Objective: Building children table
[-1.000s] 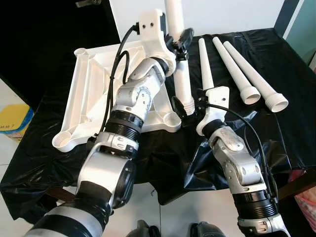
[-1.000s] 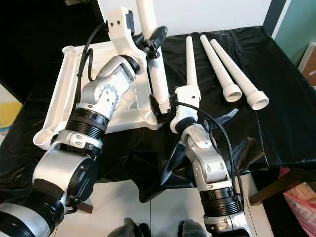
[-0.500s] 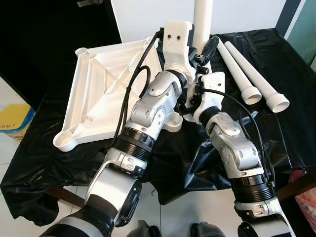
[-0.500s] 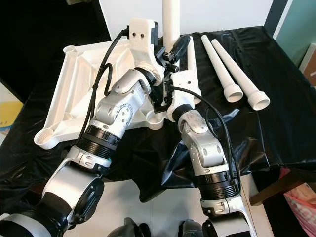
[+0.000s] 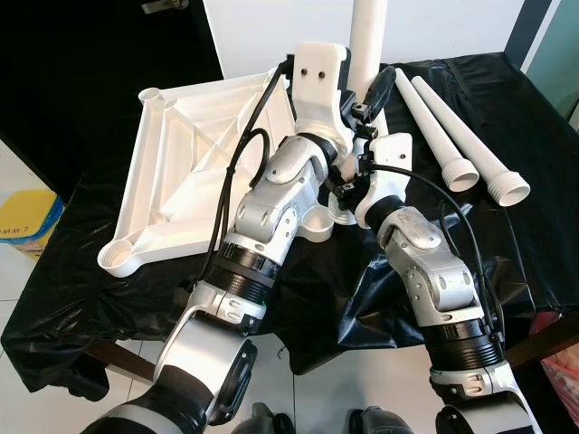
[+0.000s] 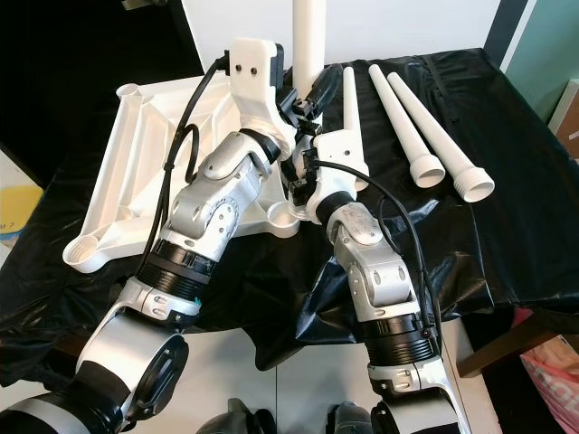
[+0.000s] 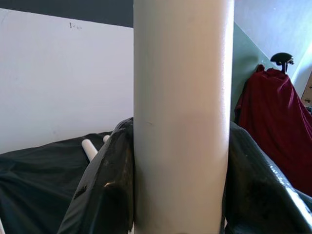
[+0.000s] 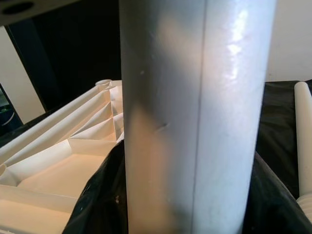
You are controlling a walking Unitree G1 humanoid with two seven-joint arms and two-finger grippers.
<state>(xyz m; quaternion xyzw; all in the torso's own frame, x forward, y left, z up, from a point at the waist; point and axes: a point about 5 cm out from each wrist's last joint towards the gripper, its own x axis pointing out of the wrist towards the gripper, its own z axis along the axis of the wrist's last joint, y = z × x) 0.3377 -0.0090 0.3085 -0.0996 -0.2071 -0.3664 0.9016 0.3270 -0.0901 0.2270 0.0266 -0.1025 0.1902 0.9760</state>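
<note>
Both tools are gripping one white table leg [image 5: 369, 32], which is standing upright beside the near right corner socket [image 5: 318, 220] of the inverted white tabletop [image 5: 194, 172]. The left tool [image 5: 366, 95] is clamping the leg high on its shaft; in the left wrist view its black fingers [image 7: 105, 187] are pressing against both sides. The right tool [image 5: 348, 185] is holding the same leg low down, just above the leg's lower end, with its fingers [image 8: 97, 204] closed around the shaft.

The leg's long axis is running vertically, off to the right of the socket. The base of the leg shows between the wrists, beside the socket and not in it. The right arm is the nearer one to the joint.

Three more legs [image 5: 443, 113] are lying on the black-covered table [image 5: 507, 271], to the robot's right, well apart from the tabletop.
</note>
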